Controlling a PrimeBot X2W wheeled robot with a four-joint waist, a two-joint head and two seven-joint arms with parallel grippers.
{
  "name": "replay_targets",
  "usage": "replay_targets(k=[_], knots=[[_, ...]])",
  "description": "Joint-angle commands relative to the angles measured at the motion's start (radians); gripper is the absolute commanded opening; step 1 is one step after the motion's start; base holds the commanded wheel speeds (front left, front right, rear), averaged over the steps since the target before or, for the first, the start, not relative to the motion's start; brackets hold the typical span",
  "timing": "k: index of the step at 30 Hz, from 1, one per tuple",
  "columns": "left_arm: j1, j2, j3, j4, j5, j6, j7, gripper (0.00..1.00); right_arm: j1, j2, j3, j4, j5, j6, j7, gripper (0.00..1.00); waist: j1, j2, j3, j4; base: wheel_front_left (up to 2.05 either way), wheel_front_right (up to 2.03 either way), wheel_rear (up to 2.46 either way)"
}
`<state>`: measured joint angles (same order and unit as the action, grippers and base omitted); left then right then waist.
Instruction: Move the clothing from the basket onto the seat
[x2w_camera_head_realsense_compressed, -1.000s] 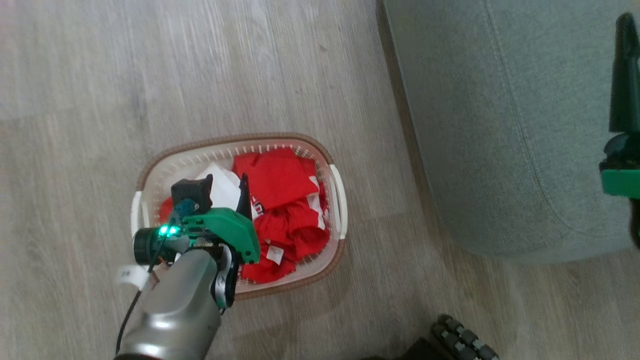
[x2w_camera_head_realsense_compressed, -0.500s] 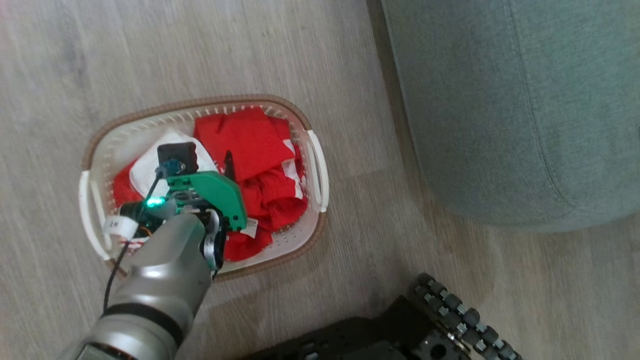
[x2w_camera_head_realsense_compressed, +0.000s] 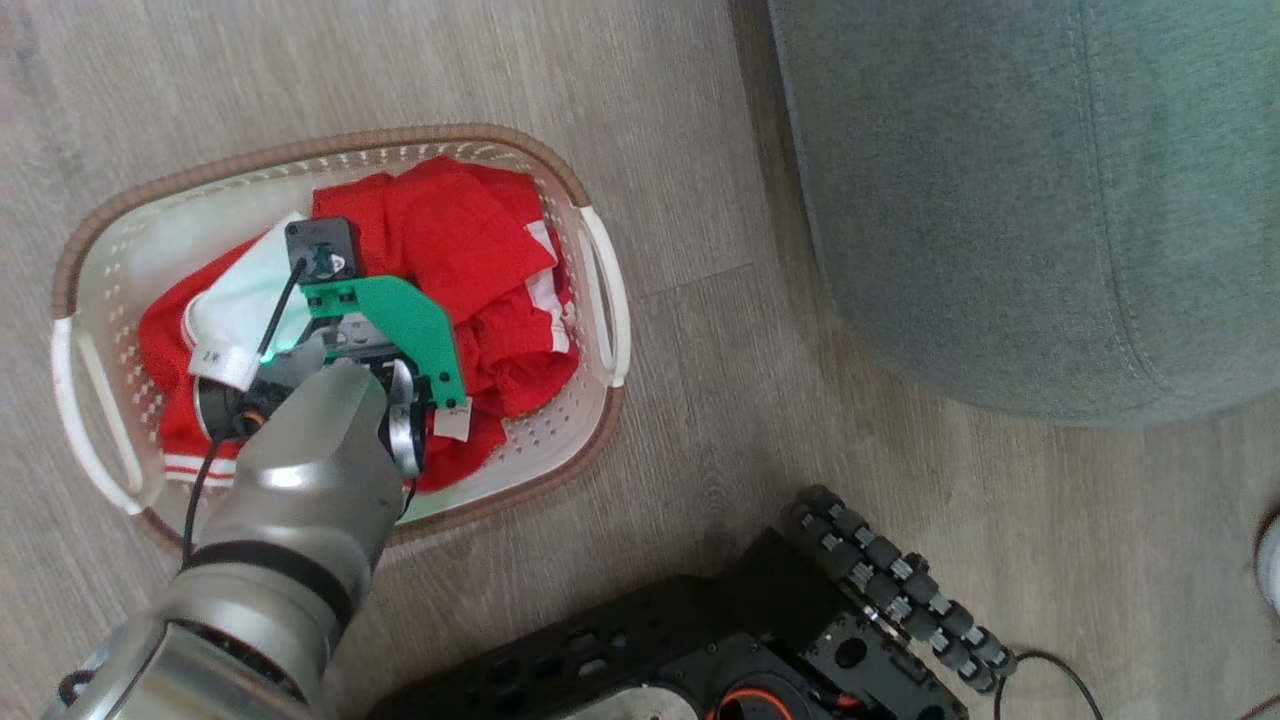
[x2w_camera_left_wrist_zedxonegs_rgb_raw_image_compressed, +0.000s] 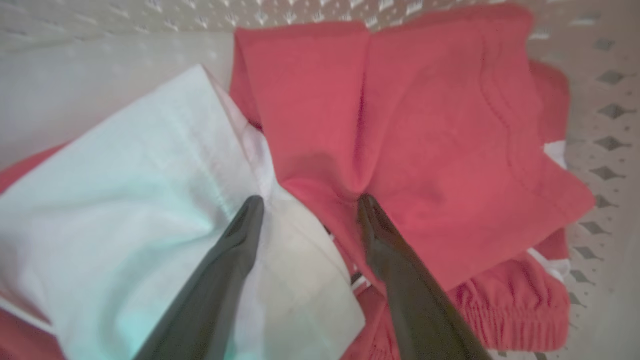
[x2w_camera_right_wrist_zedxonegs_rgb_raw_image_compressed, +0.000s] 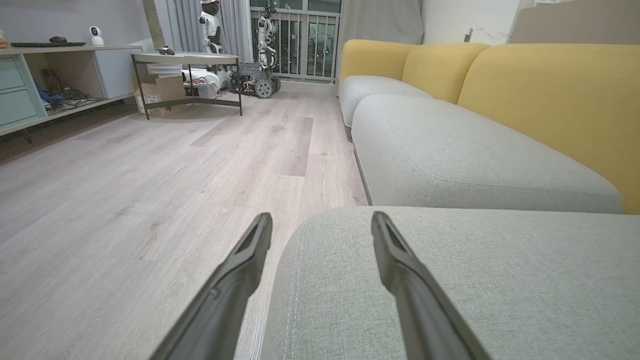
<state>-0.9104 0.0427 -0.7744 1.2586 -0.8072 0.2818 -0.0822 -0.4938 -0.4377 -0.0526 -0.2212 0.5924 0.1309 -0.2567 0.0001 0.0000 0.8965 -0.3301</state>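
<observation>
The left gripper is fully open with nothing in its hold. Its tips press down into the clothing, one finger on a white panel and the other in a crease of the red fold. All the clothing lies right under and around these tips, inside the basket.

If the fingers close here, they will likely pinch only the top layer where white meets red. One piece may then come up while the rest stays behind. A thin pinch on soft cloth can also slip out partway through the lift. A trailing sleeve or hem could catch on the brown rim and drag or tip the light basket. If the tips push deeper, they could jam in the holes of the basket wall.

The seat stands well to the right of this gripper and looks higher than the basket. The basket's near wall and its white handle lie between them, then a strip of bare floor where a loose piece could drop. The robot's black base sits behind the gripper, close to the basket.

The right gripper is open and empty, just above a corner of the seat. Yellow backrests lie to its right, and a table stands far beyond its tips.
</observation>
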Motion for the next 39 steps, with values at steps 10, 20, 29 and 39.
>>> replay_targets(k=[10, 20, 29, 39], knots=[[0.000, 0.008, -0.038, 0.004, -0.040, -0.017, 0.039, 0.00, 0.009, -0.005, 0.005, -0.022, 0.010, 0.000, -0.005, 1.00, -0.0001, 0.0000, 0.020, -0.005, 0.00, 0.00, 0.00], [0.028, 0.008, -0.061, -0.012, -0.079, -0.054, -0.029, 0.00, 0.011, -0.005, 0.019, -0.016, 0.003, 0.000, -0.005, 1.00, -0.0001, 0.0000, -0.059, 0.016, 0.00, 0.00, 0.00], [0.106, 0.008, -0.094, -0.075, -0.155, -0.105, -0.118, 0.00, 0.057, -0.017, 0.033, -0.014, -0.011, 0.000, -0.005, 1.00, -0.0001, 0.0000, -0.209, 0.068, 0.00, 0.00, 0.00], [0.169, 0.008, -0.162, -0.128, -0.182, -0.153, -0.174, 0.00, 0.128, -0.023, 0.064, 0.006, -0.036, 0.000, -0.005, 1.00, -0.0001, 0.0000, -0.401, 0.137, 0.00, 0.00, 0.00]])
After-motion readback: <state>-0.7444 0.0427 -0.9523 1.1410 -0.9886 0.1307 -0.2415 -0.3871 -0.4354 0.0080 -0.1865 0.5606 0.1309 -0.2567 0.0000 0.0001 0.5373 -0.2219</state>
